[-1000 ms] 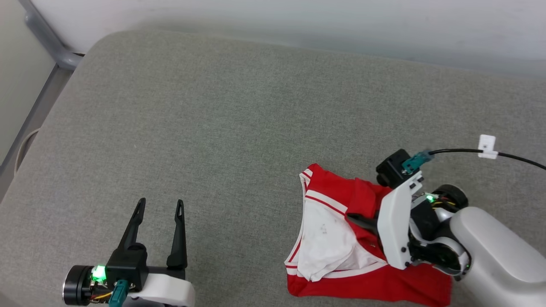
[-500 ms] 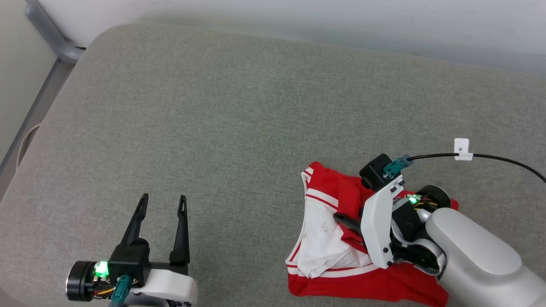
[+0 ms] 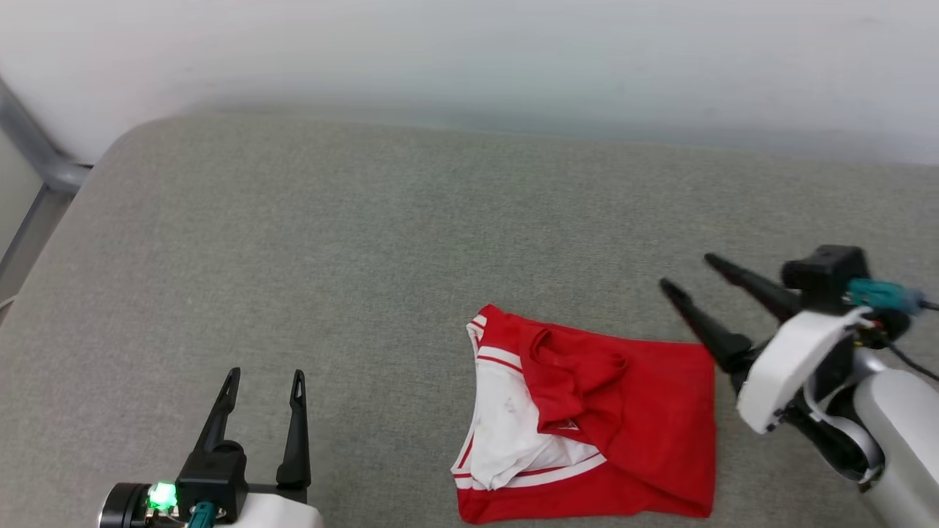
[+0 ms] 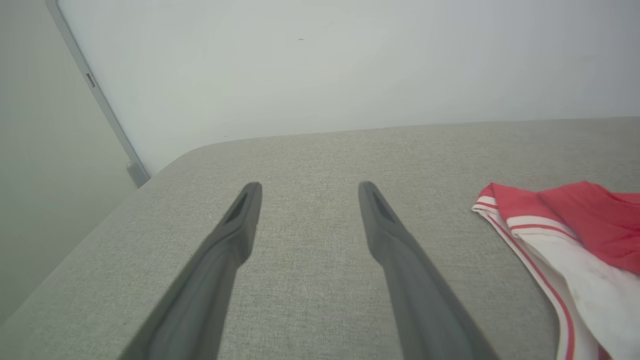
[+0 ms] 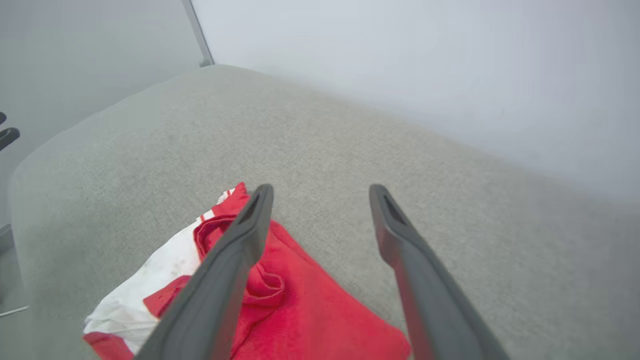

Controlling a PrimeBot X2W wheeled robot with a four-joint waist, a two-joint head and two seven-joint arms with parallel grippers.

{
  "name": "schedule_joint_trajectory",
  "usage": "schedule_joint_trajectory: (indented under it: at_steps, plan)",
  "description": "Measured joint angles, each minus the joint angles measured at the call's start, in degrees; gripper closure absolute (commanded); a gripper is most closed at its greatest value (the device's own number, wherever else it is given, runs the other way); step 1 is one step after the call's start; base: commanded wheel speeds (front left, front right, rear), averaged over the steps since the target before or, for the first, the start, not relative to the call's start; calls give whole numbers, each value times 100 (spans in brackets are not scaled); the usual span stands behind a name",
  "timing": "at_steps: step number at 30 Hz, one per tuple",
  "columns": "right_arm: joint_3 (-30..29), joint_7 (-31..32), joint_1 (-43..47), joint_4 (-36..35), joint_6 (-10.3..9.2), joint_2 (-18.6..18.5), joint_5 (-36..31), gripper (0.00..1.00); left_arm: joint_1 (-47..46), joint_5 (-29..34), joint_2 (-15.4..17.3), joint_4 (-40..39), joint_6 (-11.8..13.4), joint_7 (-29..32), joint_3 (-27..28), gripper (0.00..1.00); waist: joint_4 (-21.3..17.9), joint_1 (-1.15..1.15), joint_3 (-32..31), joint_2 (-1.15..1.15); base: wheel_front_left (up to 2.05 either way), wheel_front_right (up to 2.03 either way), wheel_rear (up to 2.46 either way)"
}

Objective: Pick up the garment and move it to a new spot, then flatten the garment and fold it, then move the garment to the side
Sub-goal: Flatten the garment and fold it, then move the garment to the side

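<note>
In the head view, the folded garment [image 3: 623, 411] lay on the grey cushion [image 3: 367, 257], near its front. The left pincer [image 3: 265, 375] stood wide open and empty, well to the garment's left, and the right pincer [image 3: 687, 271] stood equally spread and empty just beside its right edge. In the left wrist view the garment lay to the right of the fingers; in the right wrist view it lay beneath the left finger

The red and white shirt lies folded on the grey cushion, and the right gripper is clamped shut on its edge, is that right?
Not quite. The right gripper is open, nothing between its fingers, as the head view shows. The shirt does lie folded on the grey cushion.
</note>
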Motion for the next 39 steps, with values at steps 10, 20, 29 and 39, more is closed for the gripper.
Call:
schedule_joint_trajectory:
  at_steps: [10,20,29,39]
  plan:
    - [-1929,-1629,1111,65,0,913,-1808,0,171,14,29,-63,56,0,-24,0,-356,0,-317,0,0,0,0]
    - [-2980,-1971,2229,-644,1,1937,-2824,0,286,-18,52,-132,59,0,-38,0,-566,0,-556,0,0,0,0]
    - [-3568,-1985,3193,-1561,0,2609,-3277,0,329,-59,37,-108,49,0,-68,0,-628,-1,-655,0,0,0,0]
    - [-3683,-1986,3599,-1681,0,2736,-3388,0,408,-64,37,-60,47,0,-55,0,-658,-1,-687,0,0,0,0]
